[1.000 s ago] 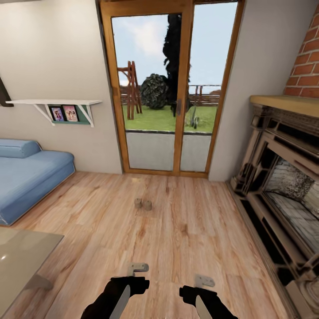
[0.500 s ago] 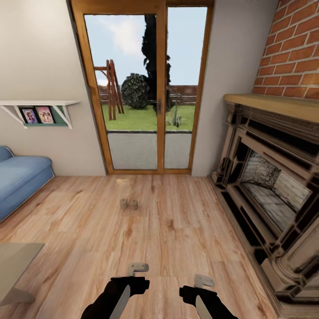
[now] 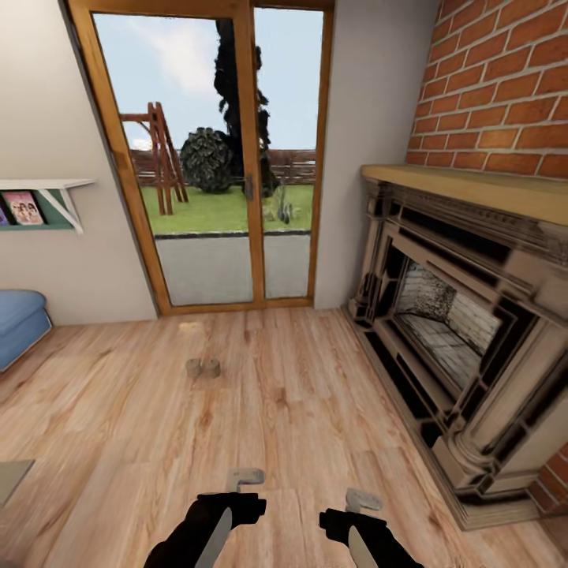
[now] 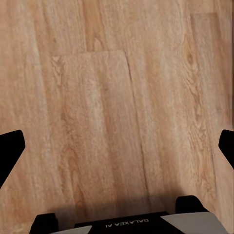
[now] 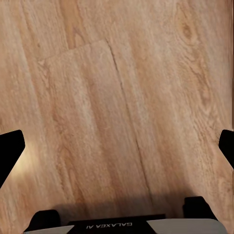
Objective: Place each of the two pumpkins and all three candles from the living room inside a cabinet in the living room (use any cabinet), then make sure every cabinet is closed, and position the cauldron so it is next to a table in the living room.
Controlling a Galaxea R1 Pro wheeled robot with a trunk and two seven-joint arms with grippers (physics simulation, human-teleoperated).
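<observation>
Two short stubby candles (image 3: 202,368) stand side by side on the light wood plank floor (image 3: 300,426), in front of the glass door and well ahead of both arms. My left gripper (image 3: 244,477) and right gripper (image 3: 363,499) hang low at the near edge of the head view, both far from the candles. In the left wrist view the left gripper (image 4: 117,151) is open over bare planks, its dark fingertips (image 4: 10,148) spread wide. The right gripper (image 5: 117,151) is likewise open over bare floor. No pumpkins, cabinet or cauldron are in view.
A red brick fireplace (image 3: 450,315) with a wooden mantel runs along the right side. A wood-framed glass door (image 3: 213,158) to the garden is straight ahead. At the left edge are a blue sofa's end (image 3: 17,322), a wall shelf (image 3: 43,197) and a table corner (image 3: 9,473).
The camera has turned to the right: the door, candles and sofa slid left in the picture and more of the fireplace shows. Both arms keep the same pose.
</observation>
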